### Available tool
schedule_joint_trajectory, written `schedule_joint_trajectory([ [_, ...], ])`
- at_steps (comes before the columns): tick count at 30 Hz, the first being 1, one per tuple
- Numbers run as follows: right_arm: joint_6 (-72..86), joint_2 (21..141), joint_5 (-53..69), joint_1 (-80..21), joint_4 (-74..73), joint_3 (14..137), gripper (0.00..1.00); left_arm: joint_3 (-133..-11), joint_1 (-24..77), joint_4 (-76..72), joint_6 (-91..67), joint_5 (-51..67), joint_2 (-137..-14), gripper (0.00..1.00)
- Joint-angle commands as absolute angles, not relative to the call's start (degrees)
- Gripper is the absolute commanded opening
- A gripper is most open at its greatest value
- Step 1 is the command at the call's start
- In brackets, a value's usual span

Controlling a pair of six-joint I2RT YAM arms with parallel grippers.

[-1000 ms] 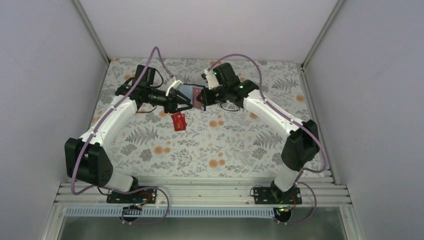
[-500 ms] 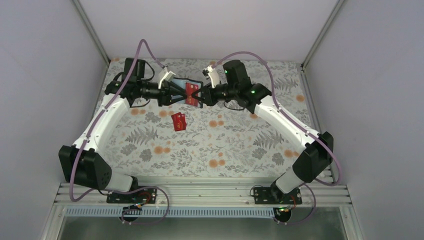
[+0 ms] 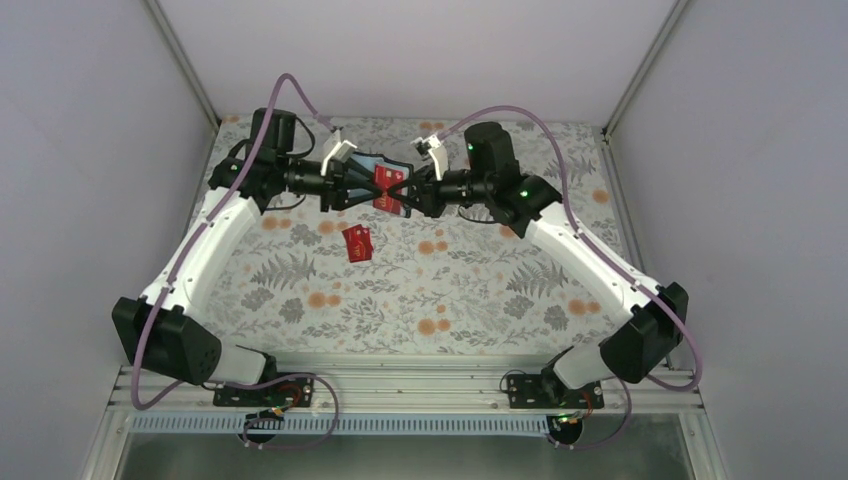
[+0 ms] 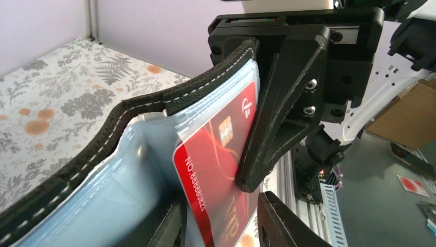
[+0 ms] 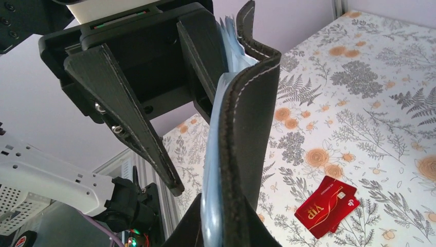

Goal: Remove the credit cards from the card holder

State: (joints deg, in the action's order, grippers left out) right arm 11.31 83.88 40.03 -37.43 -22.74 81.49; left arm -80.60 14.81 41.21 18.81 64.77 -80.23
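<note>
Top external view: we note one card point(image 3: 357, 243) out (second card point(image 4: 221, 170) pocketed); right gripper point(image 3: 408, 190) clamps the card holder point(image 5: 247, 113), left gripper point(image 4: 223, 226) gapes.

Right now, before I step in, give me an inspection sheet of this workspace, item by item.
Surface: floral table cover, no spills seen.
Job's things: card holder held open in the air; one red card partly out of its blue pocket; loose red cards, apparently two stacked, lying on the cover.
Clutter: nothing seen.
Hands: right hand shut on the holder's flap; left hand fingers apart, straddling the card.
Cables: purple cables loop along both arms, clear of the cards.
Surroundings: pale walls; metal rail at the near edge.
</note>
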Motion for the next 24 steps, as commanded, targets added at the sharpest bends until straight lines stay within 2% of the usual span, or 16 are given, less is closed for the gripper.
schedule_joint_trajectory([
  [1, 9.56, 81.93, 44.63, -38.32, -17.05, 81.35, 0.04, -82.83, 18.19, 41.29, 20.22, 67.15, -79.35, 0.33],
  [2, 9.49, 81.71, 44.57, -38.32, -16.95, 81.23, 0.04, -83.23, 18.27, 41.99, 20.60, 68.15, -79.32, 0.27],
  [4, 9.20, 81.44, 44.02, -38.32, -17.20, 80.95, 0.04, -84.14, 18.24, 43.99, 22.30, 69.22, -79.09, 0.06],
  [5, 9.03, 81.21, 43.83, -38.32, -17.10, 80.67, 0.04, -84.35, 18.20, 44.95, 23.32, 69.67, -78.70, 0.03],
  [11, 7.60, 80.41, 43.36, -38.17, -17.11, 79.34, 0.05, -83.70, 18.16, 49.02, 28.44, 75.88, -76.15, 0.02],
  [18, 5.90, 76.69, 43.54, -37.50, -15.63, 75.17, 0.36, -85.03, 15.22, 53.61, 31.02, 76.32, -75.69, 0.02],
  [24, 3.24, 73.88, 45.53, -37.06, -16.77, 73.43, 0.54, -84.65, 13.79, 54.16, 32.11, 76.11, -75.41, 0.02],
])
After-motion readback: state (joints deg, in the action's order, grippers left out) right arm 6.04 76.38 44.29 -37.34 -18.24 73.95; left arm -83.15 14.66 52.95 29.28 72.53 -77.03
